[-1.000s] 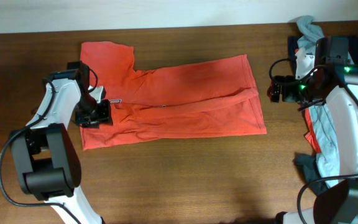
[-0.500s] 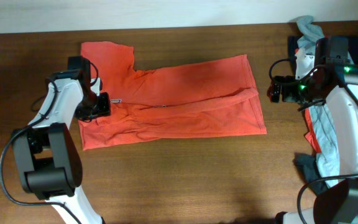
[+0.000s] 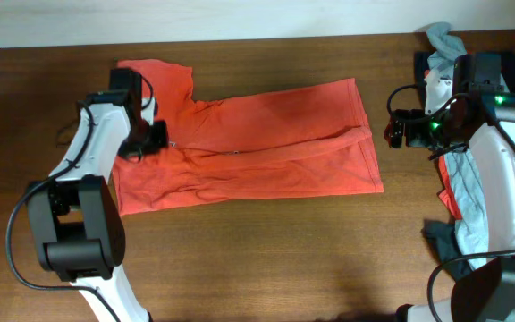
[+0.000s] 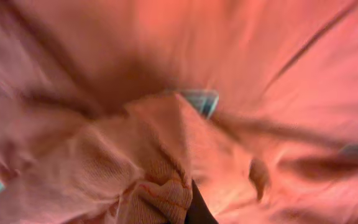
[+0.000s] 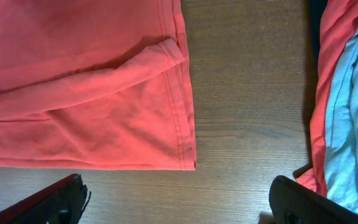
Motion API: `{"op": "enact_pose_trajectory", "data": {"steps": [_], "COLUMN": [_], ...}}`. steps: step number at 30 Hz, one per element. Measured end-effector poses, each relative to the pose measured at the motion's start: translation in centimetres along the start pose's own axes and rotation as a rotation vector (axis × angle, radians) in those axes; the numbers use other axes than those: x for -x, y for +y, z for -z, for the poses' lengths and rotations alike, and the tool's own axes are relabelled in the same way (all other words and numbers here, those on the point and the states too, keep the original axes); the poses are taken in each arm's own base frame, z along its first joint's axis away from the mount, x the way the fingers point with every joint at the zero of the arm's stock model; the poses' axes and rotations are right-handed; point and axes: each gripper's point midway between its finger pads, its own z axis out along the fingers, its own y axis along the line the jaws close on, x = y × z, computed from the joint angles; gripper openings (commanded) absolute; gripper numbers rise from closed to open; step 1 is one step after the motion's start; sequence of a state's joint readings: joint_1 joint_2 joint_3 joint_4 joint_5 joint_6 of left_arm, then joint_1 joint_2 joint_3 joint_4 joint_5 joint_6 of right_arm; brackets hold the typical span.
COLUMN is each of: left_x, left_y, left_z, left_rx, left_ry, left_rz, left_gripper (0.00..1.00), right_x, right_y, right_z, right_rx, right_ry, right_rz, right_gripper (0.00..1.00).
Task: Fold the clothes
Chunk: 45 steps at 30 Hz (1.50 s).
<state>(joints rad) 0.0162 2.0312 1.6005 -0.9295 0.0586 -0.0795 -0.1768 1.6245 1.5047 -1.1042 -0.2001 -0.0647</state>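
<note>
Brown wooden counter (image 3: 266, 259) carrying an orange-red short-sleeved T-shirt (image 3: 266, 148), pinched near the collar.
Shirt spread lengthwise and part-folded, hem toward the right. Heap of grey-blue, red and navy garments (image 3: 470, 219) at the counter's right edge, apart from the shirt. Left gripper (image 3: 150, 139) clamped tight on bunched orange fabric at the shirt's left end. Right gripper (image 5: 179, 205) spread wide above bare wood, between hem and heap.
</note>
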Motion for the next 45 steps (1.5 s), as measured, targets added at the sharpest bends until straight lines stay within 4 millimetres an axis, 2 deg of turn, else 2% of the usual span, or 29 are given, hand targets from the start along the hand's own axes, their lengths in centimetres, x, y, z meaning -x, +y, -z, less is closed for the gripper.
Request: {"op": "enact_pose_trajectory", "data": {"steps": [1,2,3,5,7,8,11,14,17,20,25,35,38,42,45], "left_x": [1.6,3.8,4.5,6.2,6.5,6.6,6.5,5.7,4.0,3.6,3.3,4.0,6.4,6.9,7.7], "left_y": [-0.2,-0.6,-0.7,-1.6,-2.1,-2.3,-2.6,-2.6,-2.2,-1.8,-1.3,-0.9,-1.4,-1.8,-2.4], "left_z": [0.6,1.5,1.8,2.3,2.4,2.4,2.5,2.3,1.9,1.7,-0.2,-6.5,-6.2,-5.9,-4.9], "left_rx": [-0.007,-0.023,-0.030,-0.080,-0.108,-0.117,-0.136,-0.139,-0.119,-0.094,-0.072,-0.066,-0.079,-0.096,-0.121], "left_ry": [-0.056,-0.135,-0.159,-0.230,-0.241,-0.242,-0.239,-0.205,-0.136,-0.119,-0.101,-0.091,-0.192,-0.201,-0.214], "left_rz": [-0.003,-0.007,-0.005,0.005,0.016,0.020,0.020,0.023,0.031,0.036,0.036,0.037,0.024,0.018,0.014], "left_gripper": [0.02,0.16,0.36,0.44,0.61,0.63,0.62,0.56,0.50,0.42,0.40,0.41,0.41,0.42,0.50], "right_x": [0.0,0.0,0.0,-0.1,-0.1,-0.1,-0.1,-0.1,-0.1,-0.2,-0.2,-0.2,-0.2,-0.3,-0.3], "right_y": [0.0,0.0,0.0,0.0,0.0,0.0,0.0,0.0,0.0,0.0,0.0,0.0,0.0,0.0,0.0], "right_z": [0.0,0.0,0.0,0.0,0.0,0.0,0.0,0.0,0.0,0.0,0.0,0.0,0.0,0.0,0.0], "right_rx": [0.000,0.000,0.000,0.000,0.000,0.000,0.000,0.000,0.000,0.001,0.001,0.000,0.001,0.001,0.001], "right_ry": [0.000,0.000,0.001,0.004,0.004,0.004,0.004,0.006,0.006,0.006,0.006,0.007,0.010,0.013,0.013], "right_rz": [0.000,0.000,0.000,-0.001,-0.001,-0.001,0.000,-0.001,-0.001,-0.001,0.000,-0.001,-0.002,-0.002,-0.001], "right_gripper": [0.99,0.99,0.99,0.99,0.98,0.99,0.98,0.99,0.99,0.99,0.99,0.99,0.99,0.99,0.98]}}
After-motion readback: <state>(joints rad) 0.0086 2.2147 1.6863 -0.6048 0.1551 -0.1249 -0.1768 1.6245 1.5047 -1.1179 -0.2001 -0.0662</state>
